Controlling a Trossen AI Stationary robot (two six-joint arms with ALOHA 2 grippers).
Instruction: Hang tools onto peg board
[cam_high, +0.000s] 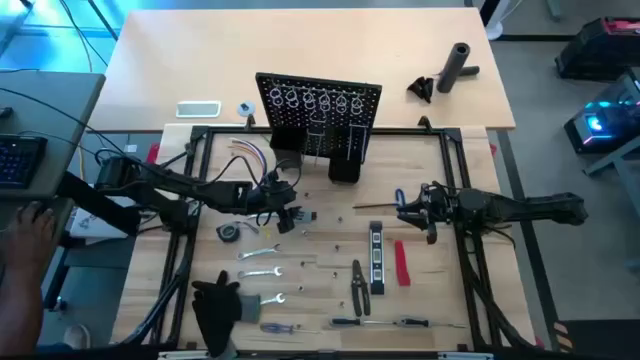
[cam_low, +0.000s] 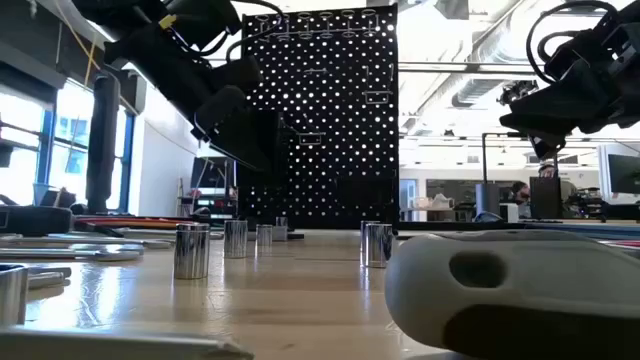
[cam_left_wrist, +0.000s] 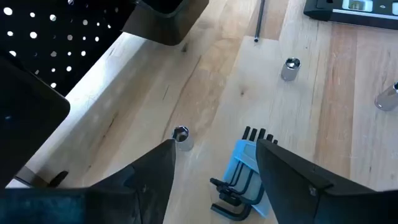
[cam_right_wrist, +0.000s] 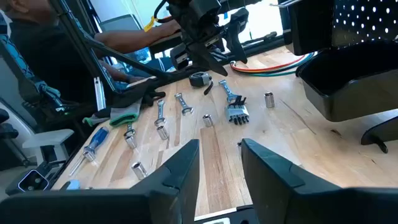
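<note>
Left pincer (cam_left_wrist: 214, 165), released, hovers over blue hex-key set (cam_left_wrist: 245, 180), keys pointing rightward.

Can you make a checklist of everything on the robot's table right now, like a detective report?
Surface: wooden table, tools scattered.
Job's things: peg board upright; wrenches, level, blue hex key set lying flat.
Clutter: small silver sockets; black and grey gloves.
Grippers: left gripper open above the hex key set; right gripper open, holding nothing.
Cables: coloured wires beside the peg board.
Surroundings: person's hand at table's left.
</note>
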